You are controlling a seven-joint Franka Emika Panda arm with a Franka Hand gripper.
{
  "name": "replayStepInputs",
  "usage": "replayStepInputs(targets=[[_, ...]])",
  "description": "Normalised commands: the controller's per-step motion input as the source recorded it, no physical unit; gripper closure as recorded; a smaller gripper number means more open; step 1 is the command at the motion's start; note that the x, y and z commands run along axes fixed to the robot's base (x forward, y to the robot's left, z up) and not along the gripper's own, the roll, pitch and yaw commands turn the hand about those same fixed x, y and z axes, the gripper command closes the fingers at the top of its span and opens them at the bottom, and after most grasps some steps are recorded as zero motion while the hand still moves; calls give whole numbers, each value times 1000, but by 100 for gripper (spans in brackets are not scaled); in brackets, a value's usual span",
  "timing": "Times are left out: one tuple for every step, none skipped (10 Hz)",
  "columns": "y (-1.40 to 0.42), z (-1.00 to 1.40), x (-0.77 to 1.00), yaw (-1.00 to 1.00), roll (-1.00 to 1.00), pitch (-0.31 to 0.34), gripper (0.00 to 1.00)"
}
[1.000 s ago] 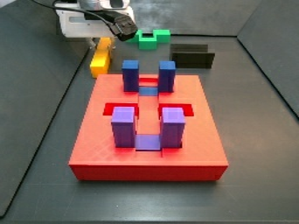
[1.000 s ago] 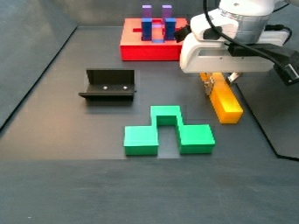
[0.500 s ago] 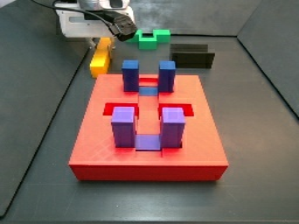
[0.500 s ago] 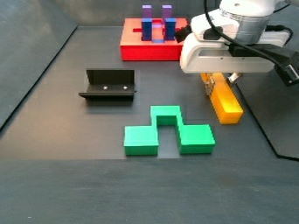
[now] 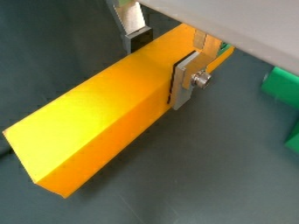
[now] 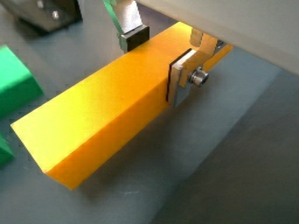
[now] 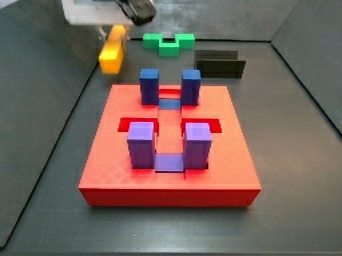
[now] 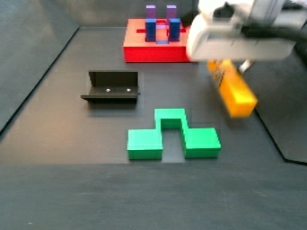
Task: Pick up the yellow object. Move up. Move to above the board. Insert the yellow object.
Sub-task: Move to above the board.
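Note:
The yellow object [image 7: 112, 48] is a long yellow-orange bar, held near its middle and hanging clear of the floor, also seen in a side view [image 8: 234, 88]. My gripper [image 7: 118, 26] is shut on it; its white body shows in a side view [image 8: 228, 63]. In both wrist views the bar [image 5: 100, 114] [image 6: 105, 109] runs out from between the silver fingers [image 5: 183, 79] [image 6: 181, 77], and the gripper [image 5: 160, 59] [image 6: 158, 58] clamps its sides. The red board [image 7: 107, 160] with blue and purple posts lies apart from the bar, also in a side view [image 8: 153, 52].
A green notched block [image 8: 174, 135] lies on the dark floor near the bar, also in a side view [image 7: 171, 42] and in both wrist views [image 5: 285, 87] [image 6: 14, 80]. The black fixture [image 8: 111, 88] stands on the floor, seen too in other views [image 7: 221, 65] [image 6: 47, 10]. Grey walls enclose the floor.
My gripper has risen with the yellow bar, which has left the floor and now hangs above it. Board, green block and fixture have not moved.

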Motion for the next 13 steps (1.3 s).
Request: replayStepInputs(targets=[[0,1400,0,0,0,0,100],[3,1400,4,1,-7,18,100],[-5,1400,-24,2,-23,44,100],[-6,1400,-15,2,-31,24,100],[-1,1400,3,1,-37,23,100],[2,1400,36,-3,-53,55,100],[0,1400,36,-4,-61,69,100],[-3,886,7,-5,-60,53,100],[1,613,9,-3,-58,37,100],[8,224,39,-5,-59,30,100],[-1400,216,726,-249,33,251,100],[-1400,191,727,-205,85,268,100],[-1400,189,759,-93,95,304,100]])
